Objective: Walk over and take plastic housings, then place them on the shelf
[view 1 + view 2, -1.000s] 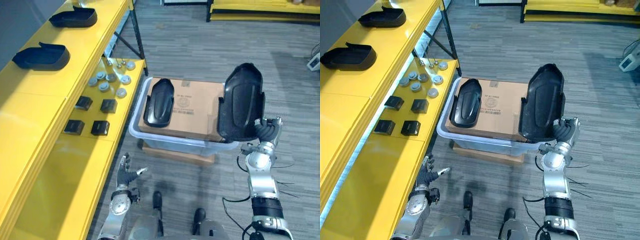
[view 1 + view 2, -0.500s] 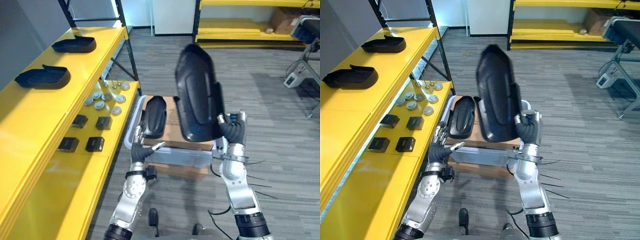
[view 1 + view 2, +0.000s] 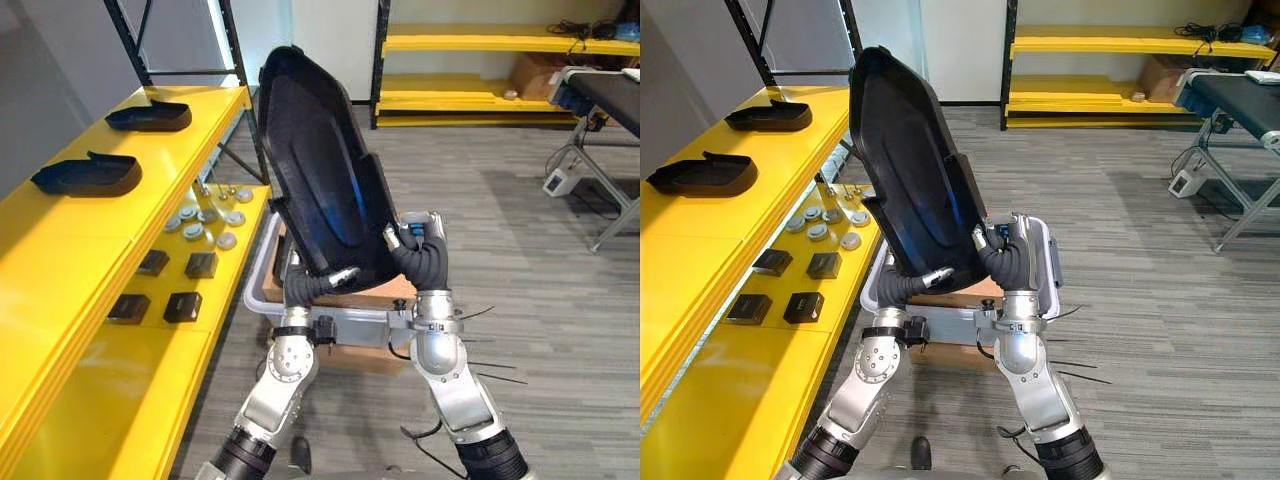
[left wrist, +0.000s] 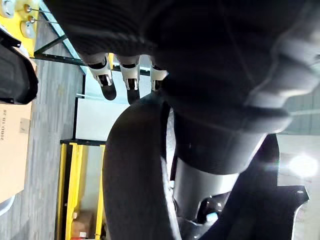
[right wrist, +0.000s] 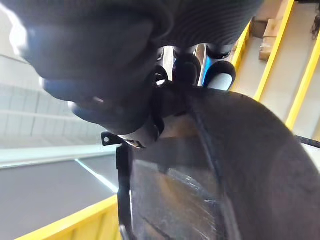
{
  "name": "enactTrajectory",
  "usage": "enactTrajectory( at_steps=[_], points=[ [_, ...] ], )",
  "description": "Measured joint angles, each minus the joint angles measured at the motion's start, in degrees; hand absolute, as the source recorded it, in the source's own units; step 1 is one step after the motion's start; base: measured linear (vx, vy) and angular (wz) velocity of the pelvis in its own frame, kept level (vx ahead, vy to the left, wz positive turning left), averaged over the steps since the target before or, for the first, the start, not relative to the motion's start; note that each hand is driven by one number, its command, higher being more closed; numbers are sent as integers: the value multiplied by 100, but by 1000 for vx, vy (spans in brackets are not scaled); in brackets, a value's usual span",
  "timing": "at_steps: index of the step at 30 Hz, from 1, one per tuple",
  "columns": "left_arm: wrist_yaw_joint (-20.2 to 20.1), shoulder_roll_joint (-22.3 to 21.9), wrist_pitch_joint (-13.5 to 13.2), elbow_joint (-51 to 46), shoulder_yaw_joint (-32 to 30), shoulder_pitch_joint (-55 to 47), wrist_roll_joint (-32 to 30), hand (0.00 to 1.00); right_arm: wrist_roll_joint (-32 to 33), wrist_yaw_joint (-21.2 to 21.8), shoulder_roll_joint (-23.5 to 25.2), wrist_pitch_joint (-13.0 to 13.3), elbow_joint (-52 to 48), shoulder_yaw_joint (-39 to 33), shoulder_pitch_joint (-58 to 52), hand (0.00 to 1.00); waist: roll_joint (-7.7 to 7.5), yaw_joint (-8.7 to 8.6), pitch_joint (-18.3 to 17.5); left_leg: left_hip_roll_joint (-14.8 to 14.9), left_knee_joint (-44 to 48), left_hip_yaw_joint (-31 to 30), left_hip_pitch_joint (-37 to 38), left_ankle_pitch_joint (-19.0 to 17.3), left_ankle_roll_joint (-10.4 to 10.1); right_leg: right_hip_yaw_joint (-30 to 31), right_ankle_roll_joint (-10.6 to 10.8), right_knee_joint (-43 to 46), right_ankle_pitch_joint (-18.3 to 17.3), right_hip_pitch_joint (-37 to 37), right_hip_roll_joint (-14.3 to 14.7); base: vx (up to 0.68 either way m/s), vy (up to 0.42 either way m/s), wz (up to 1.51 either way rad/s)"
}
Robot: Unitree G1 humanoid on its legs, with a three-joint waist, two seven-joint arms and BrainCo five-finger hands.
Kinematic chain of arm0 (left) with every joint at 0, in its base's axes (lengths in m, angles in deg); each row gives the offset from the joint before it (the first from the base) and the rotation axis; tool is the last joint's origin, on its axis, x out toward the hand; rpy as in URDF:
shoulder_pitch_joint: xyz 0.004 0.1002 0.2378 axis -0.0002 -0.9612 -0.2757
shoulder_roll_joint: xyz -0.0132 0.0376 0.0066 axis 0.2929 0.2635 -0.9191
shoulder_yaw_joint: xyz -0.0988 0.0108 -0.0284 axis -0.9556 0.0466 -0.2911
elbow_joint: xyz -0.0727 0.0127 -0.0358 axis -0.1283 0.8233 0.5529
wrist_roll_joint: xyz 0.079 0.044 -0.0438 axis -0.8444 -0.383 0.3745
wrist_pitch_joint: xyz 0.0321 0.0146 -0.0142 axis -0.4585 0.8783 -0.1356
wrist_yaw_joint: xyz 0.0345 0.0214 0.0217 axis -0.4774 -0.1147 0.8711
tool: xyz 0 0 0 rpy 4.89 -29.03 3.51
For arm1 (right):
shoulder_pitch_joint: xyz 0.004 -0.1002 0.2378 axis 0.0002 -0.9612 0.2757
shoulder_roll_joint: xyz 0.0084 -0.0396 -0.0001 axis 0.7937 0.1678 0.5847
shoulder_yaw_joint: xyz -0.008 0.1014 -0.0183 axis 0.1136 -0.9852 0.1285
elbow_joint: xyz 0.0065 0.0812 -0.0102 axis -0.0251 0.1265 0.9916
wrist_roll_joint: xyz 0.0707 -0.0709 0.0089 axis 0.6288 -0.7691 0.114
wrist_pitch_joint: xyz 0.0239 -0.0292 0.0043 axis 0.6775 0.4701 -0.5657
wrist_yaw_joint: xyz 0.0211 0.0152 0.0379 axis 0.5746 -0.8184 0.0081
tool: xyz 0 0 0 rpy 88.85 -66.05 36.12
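Left eye view: big black housing (image 3: 315, 170) held up in air, tilted, beside yellow shelf (image 3: 60, 260), bin (image 3: 256, 290) below hands. Left hand (image 3: 312, 284) still open round lower rim, thumb on front face, fingers behind. Right hand (image 3: 418, 258) curled round lower rim on other side. Shell probably light, stiff, smooth, maybe slippery. Tall, so top can swing. Best hold: rim, both sides. Two other housings (image 3: 85, 175) lie along shelf's left edge.

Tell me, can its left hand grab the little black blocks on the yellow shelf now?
Probably not yet: the left hand is about to hold the big housing, with the right hand, so it isn't free.
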Motion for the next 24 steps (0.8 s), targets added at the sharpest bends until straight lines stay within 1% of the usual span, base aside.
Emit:
enactTrajectory(
  at_steps=[6, 9, 10, 12, 13, 16, 20, 23, 24],
  points=[
    [166, 89, 1, 0, 23, 25, 102, 100, 135, -70, -214, 26, 0, 240, -1, 100, 1, -30, -146, -6, 0, 3, 2, 8, 10, 8, -21, -8, 13, 1, 4, 2, 0, -1],
    [201, 99, -1, -2, 25, 104, 101, 100, 235, -93, -291, 124, 0, 239, 0, 100, -2, -45, -162, -7, 0, 2, 22, 6, 8, 13, -23, -7, 13, 18, 7, 0, 0, 0],
    [201, 121, -1, -2, 50, 104, 100, 100, 302, -96, -340, 124, 2, 239, -2, 0, -2, -59, -162, -6, 0, 3, 36, -11, -14, 15, -29, -9, 9, 29, 7, 0, 0, 0],
    [201, 218, 0, -2, 99, 104, 99, 100, 309, -97, -418, 174, 2, 247, -8, 0, -2, -92, -162, -5, 0, 2, 45, -13, -15, 17, -47, -11, -3, 35, 9, 0, 0, 0],
    [201, 226, 3, -2, 100, 104, 100, 100, 326, -97, -470, 244, 2, 256, -42, 0, -2, -103, -162, -4, 0, 3, 45, -15, -17, 17, -58, -17, -9, 37, 13, 0, 0, 0],
    [201, 227, 12, -2, 73, 104, 99, 100, 472, -84, -541, 343, 3, 268, -203, 0, -2, -113, -162, -1, -1, 1, 51, -17, -20, 9, -52, -72, -8, 77, 28, -3, 0, 1],
    [199, 227, 15, -127, -16, 104, 89, 100, 628, -39, -639, 358, 20, 269, -289, 0, -2, -117, -163, 2, -1, 2, 54, -18, -20, 11, -46, -104, 0, 96, 37, 0, 0, 0],
    [163, 227, 19, -212, -69, 102, 77, 100, 807, 90, -776, 473, 16, 158, -287, 0, -3, -114, -165, 4, -1, 5, 54, -18, -20, 17, -42, -109, 2, 100, 37, 0, 0, 0],
    [112, 227, 29, -218, -85, 101, 66, 100, 910, 214, -884, 514, 11, 73, -284, 0, -4, -103, -166, 4, -1, 9, 54, -18, -20, 19, -39, -111, 4, 102, 34, 0, 0, 0]
  ],
)
